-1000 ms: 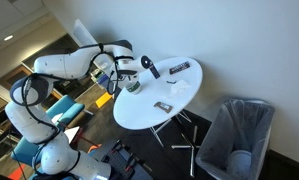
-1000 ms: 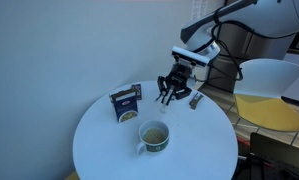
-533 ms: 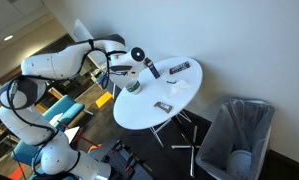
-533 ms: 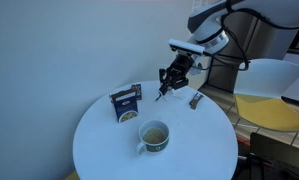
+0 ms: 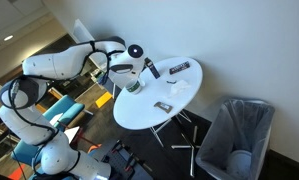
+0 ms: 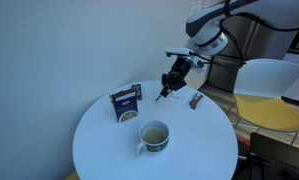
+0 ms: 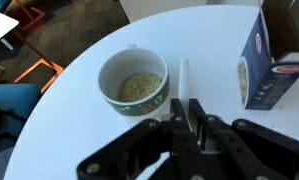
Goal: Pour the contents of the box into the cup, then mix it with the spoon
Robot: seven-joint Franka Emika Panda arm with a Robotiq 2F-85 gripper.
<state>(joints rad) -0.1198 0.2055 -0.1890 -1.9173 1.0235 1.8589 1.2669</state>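
The cup (image 7: pixel 135 82) is squat and grey-green with a red pattern, and it holds pale grains. It stands near the table's edge in one exterior view (image 6: pixel 154 135) (image 5: pixel 132 88). The dark blue box (image 7: pixel 269 60) stands beside it with its top flap open (image 6: pixel 125 103). My gripper (image 7: pixel 185 102) is shut on a thin white spoon (image 7: pixel 183 75). It hovers above the table behind the cup, between cup and box (image 6: pixel 167 88) (image 5: pixel 147 69). The spoon's bowl is hidden.
The round white table (image 6: pixel 99 150) stands by a wall. A small dark item (image 6: pixel 195 99) lies on the table past the gripper. A dark bin (image 5: pixel 234 135) stands on the floor beside the table. A white and yellow chair (image 6: pixel 274 90) is close to the arm.
The gripper's fingers were together higher above the table a second ago. Now they are still together and the gripper has come down a little and tilted.
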